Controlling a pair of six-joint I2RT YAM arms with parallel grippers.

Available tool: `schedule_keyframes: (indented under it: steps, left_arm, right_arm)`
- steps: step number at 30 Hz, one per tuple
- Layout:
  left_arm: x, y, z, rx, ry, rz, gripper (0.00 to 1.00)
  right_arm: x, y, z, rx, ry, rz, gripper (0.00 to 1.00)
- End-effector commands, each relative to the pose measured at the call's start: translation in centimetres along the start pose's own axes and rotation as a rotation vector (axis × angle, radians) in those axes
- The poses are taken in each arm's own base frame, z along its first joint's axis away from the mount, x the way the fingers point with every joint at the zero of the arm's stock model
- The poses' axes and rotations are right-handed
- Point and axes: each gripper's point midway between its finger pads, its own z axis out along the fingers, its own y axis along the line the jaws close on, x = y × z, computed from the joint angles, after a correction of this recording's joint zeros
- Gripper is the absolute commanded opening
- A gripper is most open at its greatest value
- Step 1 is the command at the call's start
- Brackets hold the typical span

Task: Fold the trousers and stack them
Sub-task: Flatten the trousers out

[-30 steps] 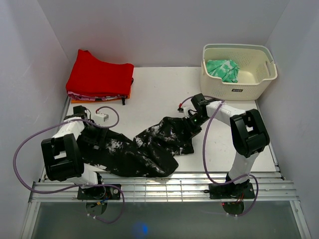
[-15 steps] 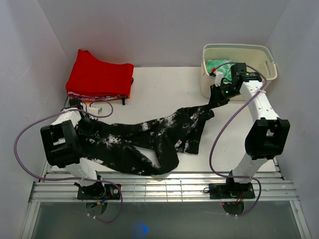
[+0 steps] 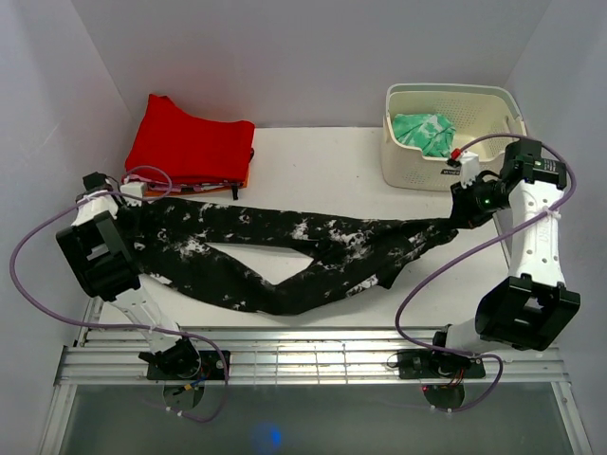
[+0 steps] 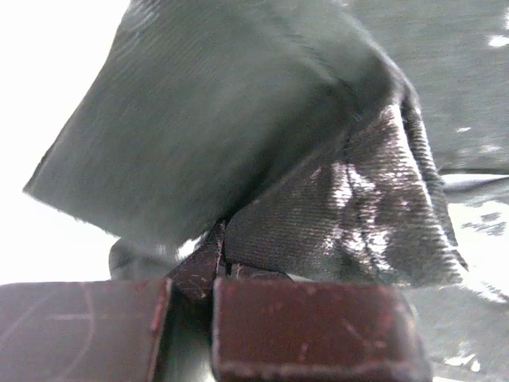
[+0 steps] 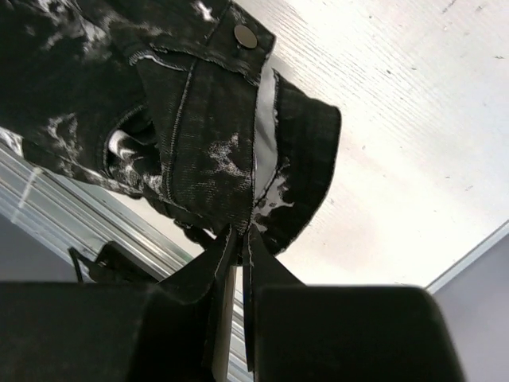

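The black, white-splattered trousers (image 3: 303, 248) lie stretched in a long band across the table (image 3: 313, 161). My left gripper (image 3: 128, 203) is shut on one end at the far left. My right gripper (image 3: 463, 212) is shut on the other end, in front of the basket. In the left wrist view, dark cloth (image 4: 238, 119) bunches out of the pinched fingertips of the left gripper (image 4: 219, 255). The right wrist view has the right gripper (image 5: 244, 235) clamping the waistband edge of the trousers (image 5: 199, 119), with a metal button (image 5: 246, 36) above it. One leg sags toward the front.
A folded red garment (image 3: 190, 147) lies on a small stack at the back left. A cream basket (image 3: 453, 172) at the back right holds a green patterned cloth (image 3: 424, 133). Metal rails (image 3: 313, 355) run along the near edge. White walls close in both sides.
The arms have swung apart, the left to the back left and the right out to the right. The crumpled trousers are now pulled out long between them.
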Motion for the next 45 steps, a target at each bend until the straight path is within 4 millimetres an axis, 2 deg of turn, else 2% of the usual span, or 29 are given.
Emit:
schedule_keyframes:
  steps: [1, 5, 6, 8, 9, 11, 12, 13, 14, 15, 16, 17, 18, 19, 20, 22, 23, 24, 28, 31, 35, 38, 41, 43, 45]
  left_arm:
    - [-2.4, 1.8, -2.0, -0.040, -0.075, 0.033, 0.00]
    - [-1.9, 1.9, -2.4, -0.046, -0.063, 0.053, 0.00]
    - [-1.6, 2.0, -2.4, -0.049, -0.056, 0.057, 0.00]
    - [-0.7, 1.8, -2.2, -0.039, -0.031, 0.062, 0.00]
    - [-0.5, 1.5, -2.1, -0.019, -0.026, 0.089, 0.00]
    - [-0.5, -0.3, -2.3, 0.076, -0.045, 0.110, 0.01]
    - [-0.9, -1.0, -2.7, 0.113, -0.069, 0.133, 0.07]
    - [-1.7, -2.2, -3.3, 0.169, -0.115, 0.138, 0.25]
    - [-2.0, -3.2, -4.1, 0.215, -0.126, 0.145, 0.33]
    - [-2.7, -3.9, -5.1, 0.243, -0.160, 0.163, 0.43]
    - [-3.4, -5.1, -5.7, 0.281, -0.191, 0.175, 0.53]
    - [-4.0, -5.6, -6.4, 0.292, -0.217, 0.190, 0.56]
    - [-4.4, -6.3, -7.1, 0.311, -0.241, 0.209, 0.59]
    - [-5.2, -7.4, -8.4, 0.314, -0.281, 0.263, 0.63]
    - [-5.7, -8.1, -9.1, 0.321, -0.308, 0.288, 0.65]
    - [-6.7, -10.0, -10.7, 0.328, -0.372, 0.356, 0.66]
    - [-7.0, -10.8, -11.1, 0.336, -0.387, 0.376, 0.68]
    - [-7.0, -11.7, -11.4, 0.346, -0.394, 0.397, 0.68]
    - [-8.4, -15.0, -12.4, 0.364, -0.451, 0.474, 0.68]
    - [-9.2, -16.5, -13.0, 0.386, -0.458, 0.468, 0.68]
    - [-10.0, -16.8, -13.5, 0.387, -0.474, 0.429, 0.68]
    - [-9.9, -16.7, -13.8, 0.376, -0.481, 0.420, 0.68]
    - [-10.0, -16.5, -14.2, 0.354, -0.495, 0.416, 0.68]
    - [-10.0, -16.4, -14.3, 0.344, -0.504, 0.412, 0.68]
    - [-9.9, -16.3, -14.2, 0.340, -0.499, 0.398, 0.68]
  right_arm:
    - [0.7, -2.2, -0.8, 0.070, 0.035, -0.105, 0.08]
    - [5.6, -2.7, 0.3, 0.046, 0.143, -0.119, 0.08]
    - [8.2, -1.6, 1.1, 0.014, 0.191, -0.109, 0.08]
    - [10.7, -0.2, 1.9, -0.026, 0.236, -0.163, 0.08]
    - [12.7, 1.5, 2.6, -0.060, 0.252, -0.167, 0.08]
    - [13.9, 2.9, 3.2, -0.092, 0.250, -0.195, 0.08]
    - [14.4, 3.5, 3.3, -0.095, 0.251, -0.215, 0.08]
    - [15.3, 4.5, 4.0, -0.135, 0.272, -0.214, 0.17]
    - [15.5, 4.8, 4.2, -0.145, 0.269, -0.209, 0.32]
    - [15.5, 4.9, 4.4, -0.156, 0.268, -0.205, 0.61]
    - [14.9, 4.6, 4.2, -0.145, 0.254, -0.207, 0.72]
    - [14.2, 4.3, 4.3, -0.152, 0.235, -0.193, 0.81]
    - [13.4, 4.0, 4.1, -0.143, 0.217, -0.159, 0.83]
    - [11.2, 2.9, 3.3, -0.108, 0.172, -0.164, 0.84]
    - [9.7, 2.6, 3.5, -0.130, 0.127, -0.130, 0.92]
    - [7.2, 1.8, 3.1, -0.122, 0.067, -0.045, 0.99]
    - [5.0, 0.8, 2.9, -0.135, 0.022, -0.013, 0.97]
    - [4.2, 0.5, 3.0, -0.144, 0.007, 0.020, 0.97]
    - [2.3, -2.7, 5.7, -0.135, -0.021, 0.269, 0.97]
    - [2.6, -4.2, 8.5, -0.162, -0.005, 0.416, 1.00]
    - [3.9, -4.9, 11.6, -0.168, 0.012, 0.528, 1.00]
    - [5.2, -4.4, 13.6, -0.166, 0.040, 0.573, 1.00]
    - [6.4, -2.5, 15.3, -0.243, 0.084, 0.631, 1.00]
    - [6.5, -1.3, 16.0, -0.285, 0.105, 0.658, 0.95]
    - [5.8, 0.4, 16.4, -0.363, 0.109, 0.661, 0.77]
